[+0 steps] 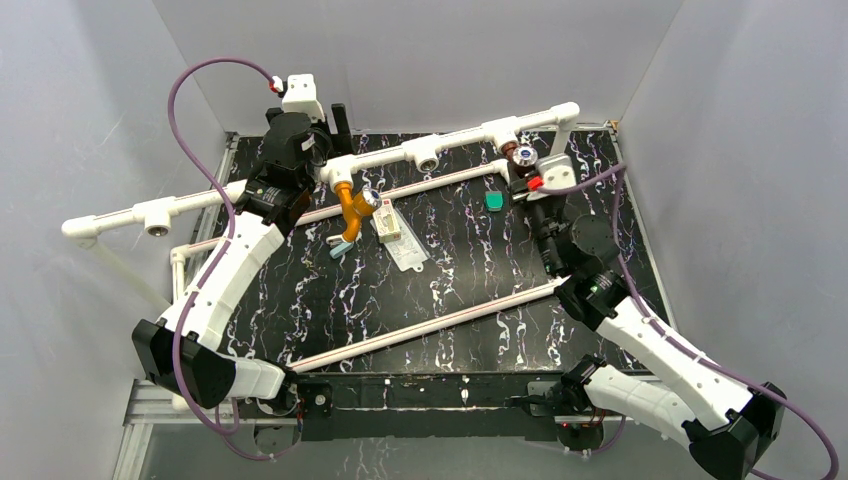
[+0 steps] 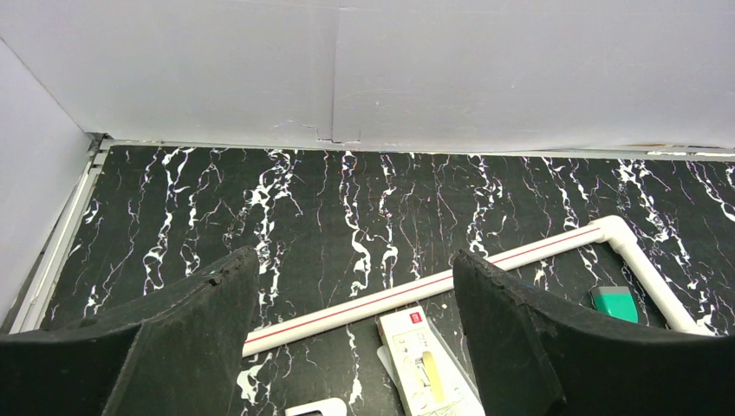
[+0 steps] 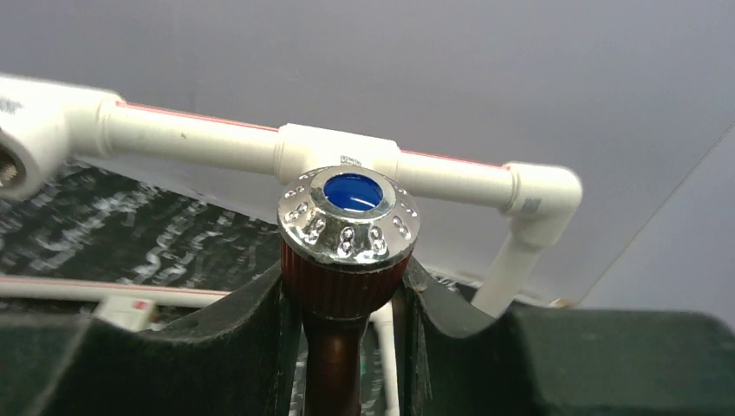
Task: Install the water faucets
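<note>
Behind the brown faucet, the white tee bears illegible print.

Before me, white pipes cross the black marbled surface; a green piece and a white packet lie on it

One faucet in right pincer, pipe behind

Orange-yellow faucet hangs from a pipe tee; reddish-brown faucet stands upright in right gripper
</note>
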`<state>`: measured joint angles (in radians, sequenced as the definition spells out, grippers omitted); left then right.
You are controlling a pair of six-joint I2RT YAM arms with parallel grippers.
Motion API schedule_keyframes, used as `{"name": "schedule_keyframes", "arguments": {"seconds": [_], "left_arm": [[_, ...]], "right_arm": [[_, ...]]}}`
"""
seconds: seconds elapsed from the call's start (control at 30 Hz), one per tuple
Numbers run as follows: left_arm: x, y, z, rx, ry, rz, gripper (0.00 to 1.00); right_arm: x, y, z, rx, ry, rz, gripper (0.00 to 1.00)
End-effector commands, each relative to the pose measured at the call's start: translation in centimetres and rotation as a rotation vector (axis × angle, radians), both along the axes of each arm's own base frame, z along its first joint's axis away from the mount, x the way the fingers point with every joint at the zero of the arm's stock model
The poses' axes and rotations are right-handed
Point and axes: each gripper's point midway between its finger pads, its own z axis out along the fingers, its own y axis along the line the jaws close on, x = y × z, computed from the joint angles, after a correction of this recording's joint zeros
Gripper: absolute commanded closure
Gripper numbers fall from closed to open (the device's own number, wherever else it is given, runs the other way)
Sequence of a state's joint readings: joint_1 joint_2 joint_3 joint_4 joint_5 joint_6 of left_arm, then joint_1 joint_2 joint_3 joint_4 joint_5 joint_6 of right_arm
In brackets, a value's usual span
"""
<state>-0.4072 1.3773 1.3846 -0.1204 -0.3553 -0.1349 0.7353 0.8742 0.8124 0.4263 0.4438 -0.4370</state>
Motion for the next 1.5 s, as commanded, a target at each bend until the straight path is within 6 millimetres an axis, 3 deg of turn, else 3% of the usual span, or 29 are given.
{"name": "schedule_keyframes", "arguments": {"seconds": [0.0,0.5,0.67,0.9,1.13,1.33,1.37,1.4,1.47], "left_arm": [[-4.5,-0.9,-17.5,0.217,0.544,-0.088,0.2],[-4.5,-0.9,-17.5,0.22,0.545,-0.086,0.2],[-4.5,-0.9,-17.6,0.221,0.547,-0.086,0.2],[-4.5,-0.9,-17.6,0.221,0.547,-0.088,0.2],[-4.5,-1.0,-17.6,0.221,0.547,-0.089,0.2],[-4.5,-0.9,-17.6,0.222,0.548,-0.086,0.2],[-4.5,-0.9,-17.7,0.223,0.549,-0.086,0.2],[-4.5,-0.9,-17.7,0.224,0.55,-0.085,0.2],[-4.5,-0.9,-17.7,0.224,0.549,-0.085,0.2]], "right_arm": [[-1.0,-1.2,4.1,0.523,0.071,0.022,0.99],[-2.1,-0.4,2.9,1.392,0.349,0.196,0.99],[-1.8,0.3,1.8,1.587,0.437,0.223,0.99],[-2.1,-0.4,0.9,1.815,0.486,0.238,0.99],[-2.7,0.0,-1.3,1.969,0.603,0.255,0.99],[-2.8,-0.2,-1.5,1.928,0.62,0.191,0.99],[-2.8,-0.3,-1.6,1.911,0.622,0.176,0.96],[-2.8,-0.3,-1.7,1.898,0.623,0.17,0.86],[-2.8,-0.3,-1.8,1.877,0.624,0.163,0.82]]}}
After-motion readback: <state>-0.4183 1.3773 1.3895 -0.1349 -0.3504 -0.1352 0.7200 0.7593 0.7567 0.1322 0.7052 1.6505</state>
